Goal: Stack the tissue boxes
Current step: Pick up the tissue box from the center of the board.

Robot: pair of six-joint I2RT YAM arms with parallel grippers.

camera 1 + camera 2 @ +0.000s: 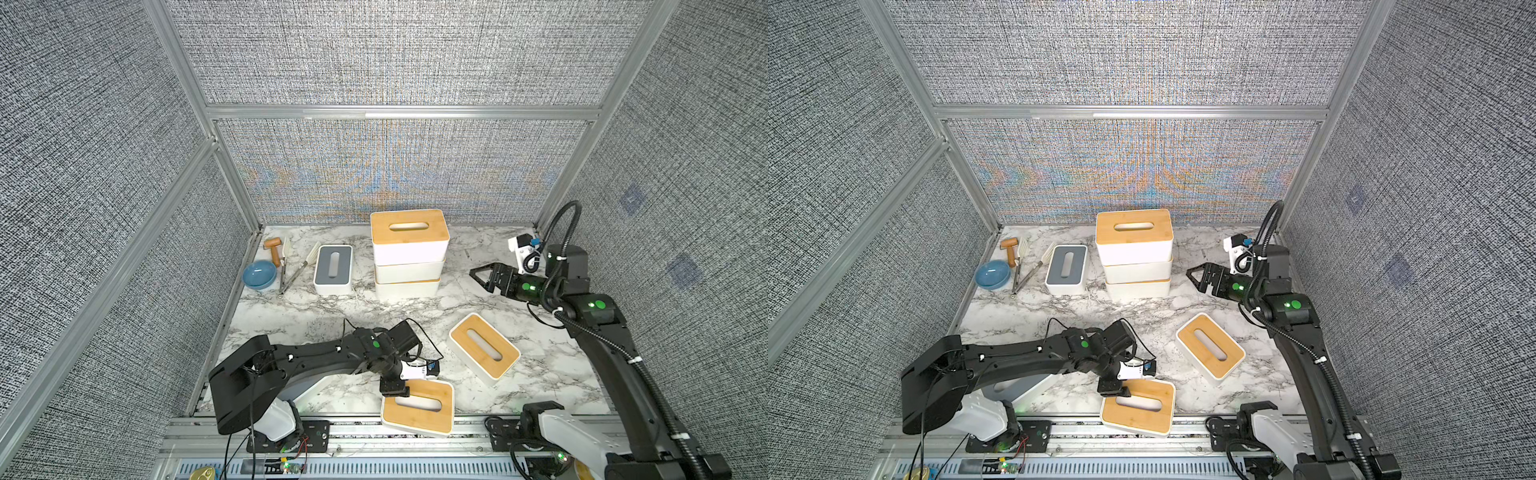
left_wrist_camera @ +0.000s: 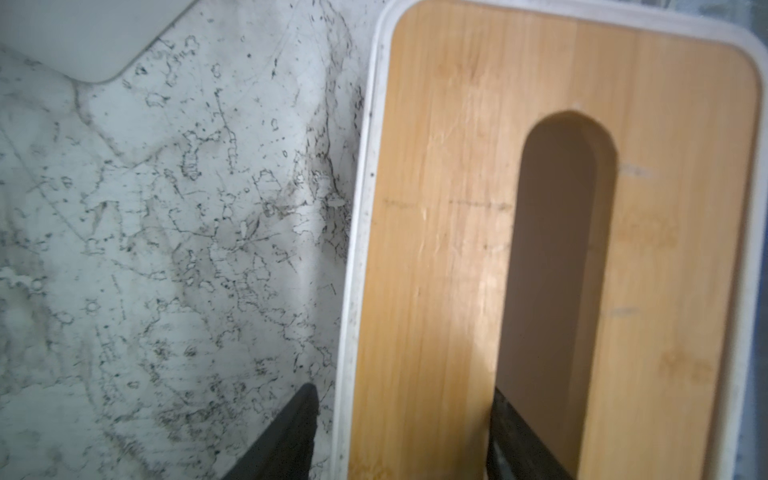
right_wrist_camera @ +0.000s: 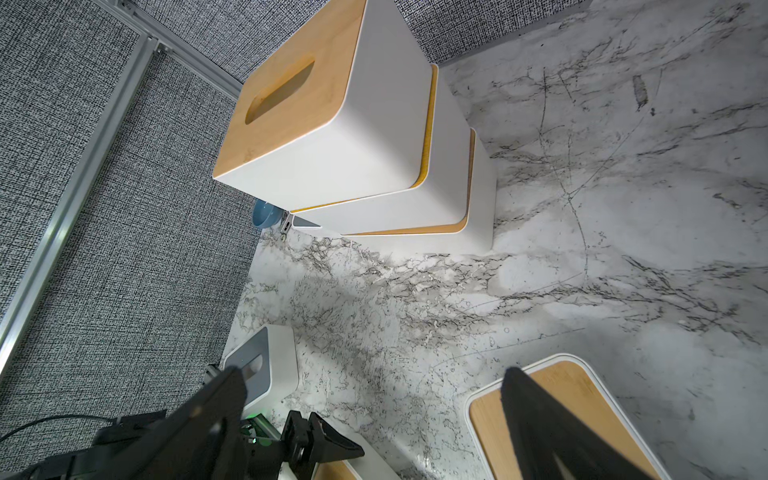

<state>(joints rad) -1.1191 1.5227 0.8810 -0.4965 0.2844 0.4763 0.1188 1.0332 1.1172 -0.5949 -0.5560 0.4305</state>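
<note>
Marble tabletop [image 1: 324, 307] inside grey fabric walls [image 1: 395, 54]; right gripper [image 1: 478, 277] spread, left gripper [image 2: 404, 395] straddling nearest box [image 1: 438, 390], grip unclear.

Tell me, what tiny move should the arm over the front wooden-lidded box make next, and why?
Probably close the left gripper fully on the front tissue box. One finger sits outside its white wall, the other in the lid's slot, so the wall is straddled, yet a sliver of table seems to show beside the outer finger. A firm pinch should come before lifting it toward the stack.

three bamboo-lidded tissue boxes [image 3: 374, 145] stacked on the marble table [image 3: 623, 216]; right gripper [image 3: 372, 376] fingers [image 3: 536, 415] spread wide.
</note>
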